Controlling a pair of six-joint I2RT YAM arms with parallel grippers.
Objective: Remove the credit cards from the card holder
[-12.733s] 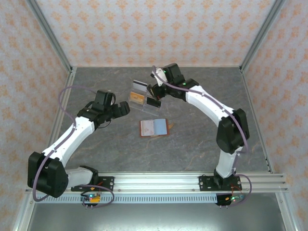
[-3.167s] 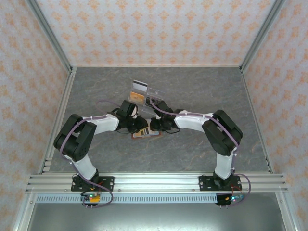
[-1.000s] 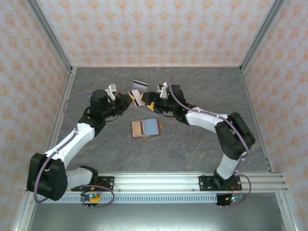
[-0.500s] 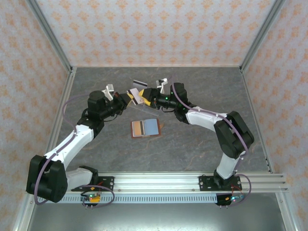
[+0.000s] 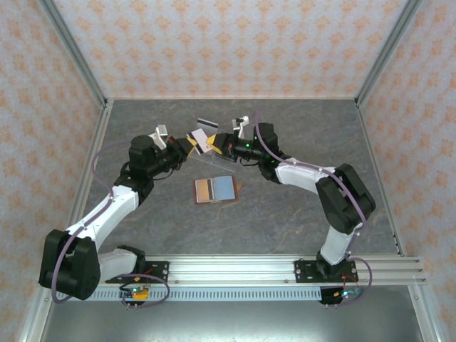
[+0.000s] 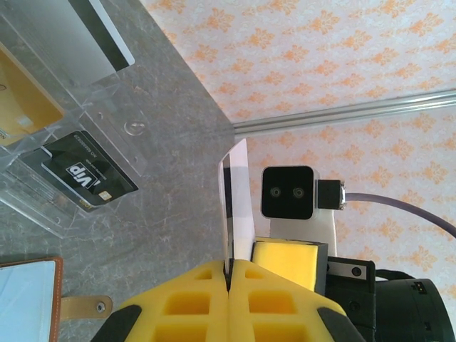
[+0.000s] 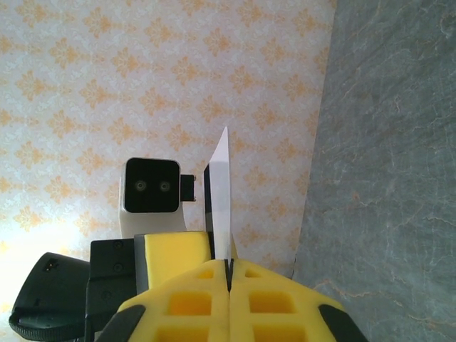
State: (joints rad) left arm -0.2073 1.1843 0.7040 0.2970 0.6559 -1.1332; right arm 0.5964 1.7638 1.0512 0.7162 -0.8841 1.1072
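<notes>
The card holder (image 5: 215, 189) lies open on the table, brown on its left half and grey-blue on its right; one corner of it (image 6: 28, 299) lies at the lower left of the left wrist view. Above the clear tray, my left gripper (image 5: 194, 142) (image 6: 229, 267) and right gripper (image 5: 218, 142) (image 7: 229, 265) meet tip to tip. Each is shut on the same pale credit card (image 6: 235, 206) (image 7: 222, 206), seen edge-on. Each wrist view has the other gripper's yellow finger beside the card.
A clear acrylic tray (image 5: 221, 158) (image 6: 135, 128) stands behind the wallet. It holds a gold card (image 6: 21, 107), a black VIP card (image 6: 89, 174) and a grey striped card (image 5: 206, 122) (image 6: 78, 35). Patterned walls enclose the grey table.
About three seconds ago both grippers were low at the wallet; they have since risen and met over the tray. Over the last half second almost nothing has moved.
</notes>
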